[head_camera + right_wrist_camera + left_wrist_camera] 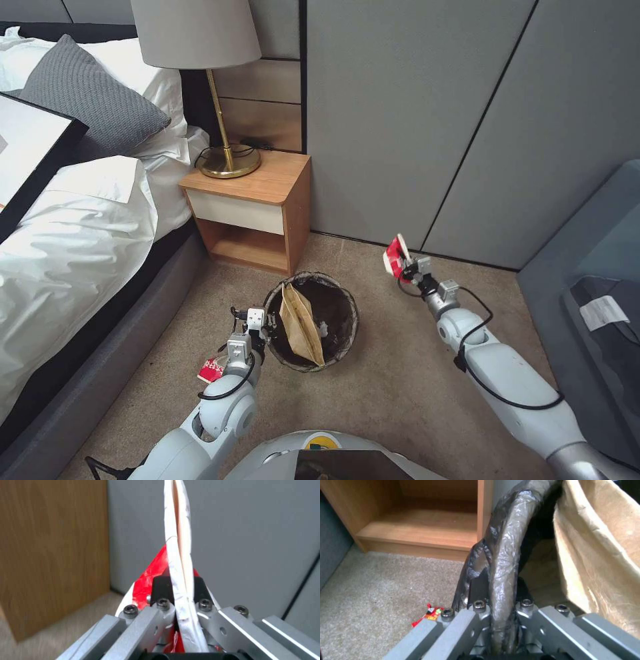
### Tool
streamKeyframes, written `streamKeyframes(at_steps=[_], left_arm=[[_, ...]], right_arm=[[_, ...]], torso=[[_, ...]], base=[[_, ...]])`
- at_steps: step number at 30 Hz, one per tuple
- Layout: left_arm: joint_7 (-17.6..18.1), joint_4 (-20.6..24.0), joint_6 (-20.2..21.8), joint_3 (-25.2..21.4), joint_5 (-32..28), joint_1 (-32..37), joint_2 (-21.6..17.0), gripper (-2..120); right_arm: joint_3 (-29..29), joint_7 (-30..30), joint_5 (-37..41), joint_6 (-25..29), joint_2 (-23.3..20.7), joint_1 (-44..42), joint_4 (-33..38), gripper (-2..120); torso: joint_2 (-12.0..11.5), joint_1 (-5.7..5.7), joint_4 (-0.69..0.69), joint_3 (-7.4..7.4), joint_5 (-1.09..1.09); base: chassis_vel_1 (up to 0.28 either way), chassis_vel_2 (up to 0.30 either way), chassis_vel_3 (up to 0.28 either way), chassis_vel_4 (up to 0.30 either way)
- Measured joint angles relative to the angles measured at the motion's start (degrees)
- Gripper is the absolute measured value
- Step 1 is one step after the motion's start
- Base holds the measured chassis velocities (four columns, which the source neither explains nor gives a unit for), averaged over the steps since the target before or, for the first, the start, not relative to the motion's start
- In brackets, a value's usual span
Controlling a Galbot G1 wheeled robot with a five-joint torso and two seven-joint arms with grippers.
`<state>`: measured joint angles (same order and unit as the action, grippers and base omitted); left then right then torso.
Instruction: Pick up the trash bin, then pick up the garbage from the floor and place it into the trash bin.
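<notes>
Both grippers clamped: L gripper point(500, 597) on trash bin point(347, 313) rim, R gripper point(180, 590) on red paper cup point(178, 555).

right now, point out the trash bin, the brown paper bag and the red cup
trash bin point(347, 313): head view, on its bag-lined rim.
brown paper bag point(301, 325): head view, on its flat side inside the bin.
red paper cup point(396, 255): head view, on its squashed red wall.

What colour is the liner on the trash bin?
Dark brown-black liner, seen best in the left wrist view.

Grey panelled wall point(413, 113), beige carpet point(393, 393), wooden nightstand point(257, 200) with lamp point(200, 40), white-sheeted bed point(73, 220).
</notes>
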<state>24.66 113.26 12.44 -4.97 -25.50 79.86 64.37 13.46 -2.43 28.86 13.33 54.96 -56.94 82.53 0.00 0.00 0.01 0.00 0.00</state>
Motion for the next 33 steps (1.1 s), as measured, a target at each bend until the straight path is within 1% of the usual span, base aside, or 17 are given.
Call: streamKeyframes(at_steps=[1, 3, 4, 5, 6, 7, 8, 12, 17, 24, 33], left_arm=[[0.0, 0.0, 0.0, 0.0, 0.0, 0.0, 0.0, 0], [0.01, -0.11, 0.03, 0.13, 0.02, -0.12, 0.06, 0], [0.01, -0.21, 0.05, 0.18, 0.02, -0.18, 0.08, 0], [0.01, -0.21, 0.05, 0.18, 0.02, -0.18, 0.08, 0], [0.02, -0.25, 0.06, 0.2, 0.01, -0.2, 0.08, 0], [0.03, -0.37, 0.07, 0.25, 0.0, -0.27, 0.08, 0], [0.03, -0.37, 0.07, 0.25, 0.0, -0.27, 0.08, 0], [0.04, -0.73, 0.11, 0.5, -0.16, -0.75, 0.06, 0], [0.05, -0.83, 0.15, 0.62, -0.27, -1.0, 0.07, 0], [0.08, -0.95, 0.26, 0.76, -0.37, -1.14, -0.07, 0], [0.07, -0.91, 0.31, 0.82, -0.36, -1.16, -0.07, 0]], right_arm=[[0.0, 0.0, 0.0, 0.0, 0.0, 0.0, 0.0, 0], [1.48, 0.9, 0.15, 0.41, -0.31, -1.6, 3.4, 0], [2.66, 1.4, 0.41, 0.65, -0.47, -2.98, 6.42, 0], [2.66, 1.4, 0.41, 0.65, -0.47, -2.98, 6.42, 0], [3.14, 1.61, 0.67, 0.73, -0.51, -3.66, 8.12, 0], [4.08, 1.82, 1.3, 0.8, -0.51, -5.01, 11.69, 0], [4.08, 1.82, 1.3, 0.8, -0.51, -5.01, 11.69, 0], [5.75, 1.4, 3.42, 1.27, -0.43, -8.31, 20.51, 0], [5.87, 0.74, 3.92, 1.62, -0.51, -9.68, 23.71, 0], [4.36, -0.96, 3.83, 2.15, -0.78, -14.25, 33.53, 0], [2.15, -1.73, 2.98, 1.87, -1.51, -16.37, 38.17, 0]], torso=[[0.0, 0.0, 0.0, 0.0, 0.0], [0.0, 0.0, -0.03, 0.0, 0.0], [0.0, 0.0, -0.03, 0.0, 0.0], [0.0, 0.0, -0.03, 0.0, 0.0], [0.0, 0.0, -0.03, 0.0, 0.0], [0.0, 0.0, -0.02, 0.0, 0.0], [0.0, 0.0, -0.02, 0.0, 0.0], [0.0, 0.0, -0.01, 0.0, 0.0], [0.0, 0.0, -0.01, 0.0, -0.01], [0.0, 0.0, -0.02, 0.0, 0.0], [0.0, 0.0, -0.01, 0.0, -0.01]], base=[[0.0, 0.0, 0.0, 0.0], [0.0, 0.0, 0.0, 0.0], [0.0, 0.0, 0.0, 0.0], [0.0, 0.0, 0.0, 0.0], [0.0, 0.0, 0.0, 0.0], [0.0, 0.0, 0.0, 0.0], [0.0, 0.0, 0.0, 0.0], [0.0, 0.0, 0.0, 0.0], [0.0, 0.0, 0.0, 0.0], [0.0, 0.0, 0.0, 0.0], [0.0, 0.0, 0.0, 0.0]])
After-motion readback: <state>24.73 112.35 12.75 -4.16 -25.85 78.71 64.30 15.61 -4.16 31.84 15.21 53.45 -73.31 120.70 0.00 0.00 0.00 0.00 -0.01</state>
